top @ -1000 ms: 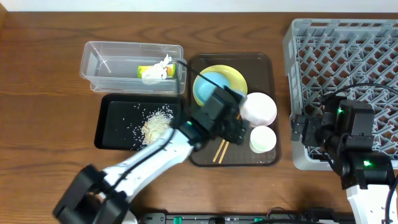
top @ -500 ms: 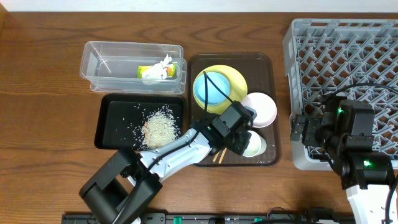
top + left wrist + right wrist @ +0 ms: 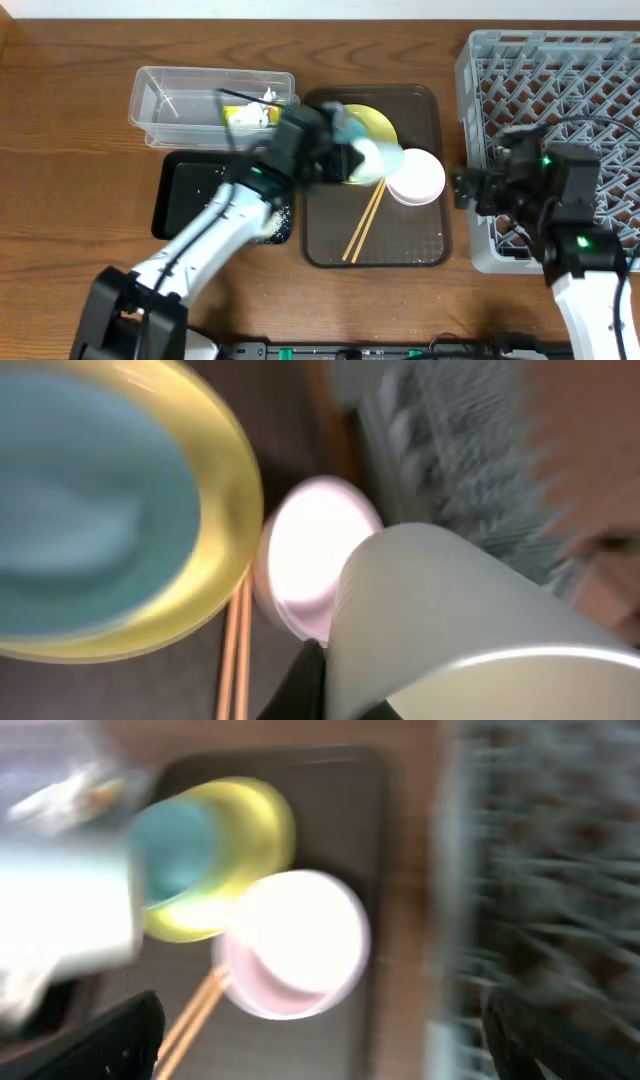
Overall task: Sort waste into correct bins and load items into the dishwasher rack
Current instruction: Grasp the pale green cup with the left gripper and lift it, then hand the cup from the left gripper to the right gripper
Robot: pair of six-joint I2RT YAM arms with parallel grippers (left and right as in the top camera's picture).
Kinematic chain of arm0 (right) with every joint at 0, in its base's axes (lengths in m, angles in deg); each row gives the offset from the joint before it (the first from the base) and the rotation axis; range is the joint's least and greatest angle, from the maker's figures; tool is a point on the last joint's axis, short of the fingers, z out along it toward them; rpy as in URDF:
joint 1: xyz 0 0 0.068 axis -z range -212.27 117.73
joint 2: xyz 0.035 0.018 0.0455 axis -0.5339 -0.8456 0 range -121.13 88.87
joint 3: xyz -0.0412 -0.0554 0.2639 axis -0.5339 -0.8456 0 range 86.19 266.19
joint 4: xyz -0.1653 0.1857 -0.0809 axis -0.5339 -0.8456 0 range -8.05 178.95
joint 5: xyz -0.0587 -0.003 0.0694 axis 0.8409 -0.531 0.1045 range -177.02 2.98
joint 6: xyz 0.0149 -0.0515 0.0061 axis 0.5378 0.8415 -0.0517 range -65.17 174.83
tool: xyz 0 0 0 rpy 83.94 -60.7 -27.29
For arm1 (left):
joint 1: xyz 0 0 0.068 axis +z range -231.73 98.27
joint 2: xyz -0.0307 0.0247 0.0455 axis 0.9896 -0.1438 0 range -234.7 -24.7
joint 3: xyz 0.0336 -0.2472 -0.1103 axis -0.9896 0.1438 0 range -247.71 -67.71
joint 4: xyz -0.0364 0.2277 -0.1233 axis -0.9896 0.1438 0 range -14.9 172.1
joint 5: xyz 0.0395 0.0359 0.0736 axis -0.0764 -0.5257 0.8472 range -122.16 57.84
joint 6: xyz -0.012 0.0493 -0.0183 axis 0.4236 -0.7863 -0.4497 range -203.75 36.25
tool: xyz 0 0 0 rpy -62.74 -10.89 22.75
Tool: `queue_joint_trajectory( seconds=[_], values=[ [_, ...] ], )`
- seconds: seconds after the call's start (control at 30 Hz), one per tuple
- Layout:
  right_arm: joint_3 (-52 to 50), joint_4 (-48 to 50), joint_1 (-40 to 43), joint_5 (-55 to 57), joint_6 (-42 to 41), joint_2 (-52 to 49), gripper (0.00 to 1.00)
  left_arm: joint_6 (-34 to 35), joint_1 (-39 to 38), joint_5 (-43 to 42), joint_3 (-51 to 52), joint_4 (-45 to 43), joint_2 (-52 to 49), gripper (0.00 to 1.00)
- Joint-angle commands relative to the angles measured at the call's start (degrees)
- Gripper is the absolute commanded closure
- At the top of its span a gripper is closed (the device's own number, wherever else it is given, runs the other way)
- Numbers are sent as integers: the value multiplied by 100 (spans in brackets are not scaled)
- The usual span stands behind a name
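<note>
On the wooden table [image 3: 60, 150], overhead alone shows the black tray [image 3: 185, 200]

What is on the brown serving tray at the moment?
Yellow plate, pinkish-white bowl and chopsticks. The left gripper, holding the white cup, hides much of the blue bowl from overhead.

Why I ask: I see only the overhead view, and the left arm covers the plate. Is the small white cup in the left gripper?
Observer: Yes. In the left wrist view the small white cup looms large at lower right, gripped by the left gripper.
Operator: Is the bowl on the plate?
Observer: Yes, the same view shows the light blue bowl sitting in the yellow plate.
Operator: And the other arm?
Observer: The right wrist view shows the right gripper with its fingers wide apart and nothing between them.
</note>
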State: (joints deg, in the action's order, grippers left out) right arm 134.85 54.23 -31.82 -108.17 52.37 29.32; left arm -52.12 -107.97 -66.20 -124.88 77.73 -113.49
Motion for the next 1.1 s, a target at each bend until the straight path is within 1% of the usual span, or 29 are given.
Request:
queue_joint_trajectory(
  seconds=[0.0, 0.07, 0.1, 0.13, 0.23, 0.33, 0.43, 0.63, 0.87, 0.9, 0.97, 1.03, 1.07],
  values=[
    [76, 46, -52, -2339, 968, -494, 1, 861, 627, -1794, -50, -417, -144, 94],
    [76, 52, -55, -3152, 1349, -826, 1, 1141, 857, -2625, -50, -715, -275, 94],
    [76, 61, -55, -3445, 1493, -940, 1, 1281, 916, -2909, -50, -763, -330, 94],
    [76, 83, -55, -3926, 1729, -1121, 1, 1386, 953, -3174, -50, -769, -387, 94],
    [76, 256, -55, -4833, 2103, -1539, 1, 1523, 931, -3703, -48, -767, -538, 94],
    [76, 590, -63, -5276, 2096, -1853, 1, 1521, 831, -3891, -46, -769, -575, 94],
    [76, 975, -105, -5694, 2090, -2046, 1, 1523, 693, -3908, -46, -769, -575, 94],
    [76, 1429, -166, -5722, 2028, -2094, 1, 1593, 413, -4212, -46, -767, -575, 94],
    [76, 1567, -166, -6085, 1963, -2094, 15, 1672, 313, -4181, -46, -776, -575, 94],
    [76, 1563, -166, -6087, 1963, -2094, 21, 1672, 313, -4181, -46, -776, -575, 94],
    [76, 1563, -166, -6102, 1963, -2094, 27, 1674, 313, -4179, -46, -778, -575, 94],
    [76, 1563, -168, -6102, 1963, -2094, 28, 1672, 313, -4179, -46, -778, -575, 94],
    [76, 1563, -175, -6100, 1963, -2094, 30, 1674, 313, -4177, -46, -780, -575, 94]
  ],
)
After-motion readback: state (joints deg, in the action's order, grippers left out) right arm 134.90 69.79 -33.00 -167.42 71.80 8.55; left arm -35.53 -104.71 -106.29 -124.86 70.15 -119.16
